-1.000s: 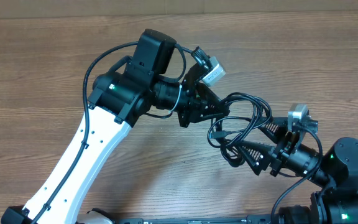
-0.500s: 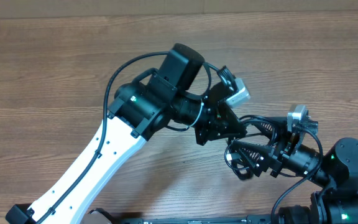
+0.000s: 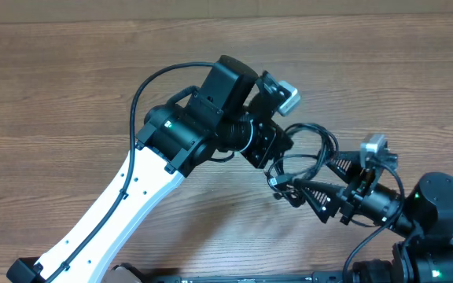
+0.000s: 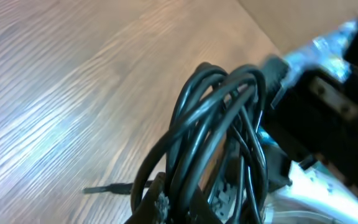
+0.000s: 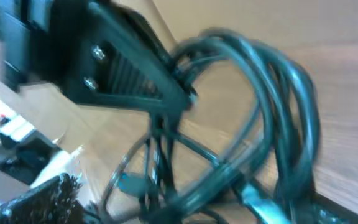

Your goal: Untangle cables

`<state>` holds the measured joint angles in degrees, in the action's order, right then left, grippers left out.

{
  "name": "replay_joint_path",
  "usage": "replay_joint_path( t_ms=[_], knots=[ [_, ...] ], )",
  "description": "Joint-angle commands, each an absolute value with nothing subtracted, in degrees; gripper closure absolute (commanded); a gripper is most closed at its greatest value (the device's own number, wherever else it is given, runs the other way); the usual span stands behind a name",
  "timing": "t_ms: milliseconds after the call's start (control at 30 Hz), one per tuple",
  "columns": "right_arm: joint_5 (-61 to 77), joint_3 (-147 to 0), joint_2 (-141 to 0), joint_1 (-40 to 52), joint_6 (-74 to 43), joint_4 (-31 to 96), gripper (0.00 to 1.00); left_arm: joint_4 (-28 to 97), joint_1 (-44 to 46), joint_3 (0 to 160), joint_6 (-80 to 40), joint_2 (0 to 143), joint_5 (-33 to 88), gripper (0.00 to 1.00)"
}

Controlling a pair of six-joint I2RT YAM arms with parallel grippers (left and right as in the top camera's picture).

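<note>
The bundle of thin black looped cables (image 4: pixel 216 124) was bunched over the brown wood-grain surface (image 3: pixel 53 94) between the two arms, pinched in the closed black left hand (image 3: pixel 275 167), while the black right hand (image 3: pixel 296 191) met its lower loops, open and not clamped on them.

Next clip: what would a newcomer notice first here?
A looped bundle of black cables fills both wrist views; overhead it shows right of the table's centre. The left pincer points into it from the upper left and the right pincer from the lower right, tips almost meeting. The right wrist view is blurred.
</note>
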<state>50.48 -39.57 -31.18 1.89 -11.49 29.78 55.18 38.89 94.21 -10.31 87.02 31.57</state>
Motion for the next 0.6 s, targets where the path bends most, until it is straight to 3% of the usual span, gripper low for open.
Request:
replay_joint_path(
  t_ms=[0, 200, 300, 400, 567],
  knots=[
    [44.1, -40.2, -31.0, 1.8, -4.5, 33.5, 0.00, 55.0, 38.6, 95.0, -24.7, 85.8, 21.5, 0.96],
    [39.2, -40.2, -31.0, 1.9, -0.3, 37.4, 0.01, 55.0, 38.6, 95.0, -36.0, 85.8, 13.1, 0.96],
    [39.5, -40.2, -31.0, 1.9, 0.6, 37.9, 0.01, 54.8, 38.7, 95.0, -37.8, 85.8, 13.1, 0.96],
    [39.7, -40.2, -31.0, 1.9, 3.0, 38.6, 0.08, 54.6, 39.4, 95.0, -40.5, 85.8, 13.1, 0.96],
    [39.2, -40.2, -31.0, 1.9, 5.0, 39.8, 0.08, 53.1, 41.3, 95.0, -41.4, 85.9, 13.1, 0.96]
  ],
)
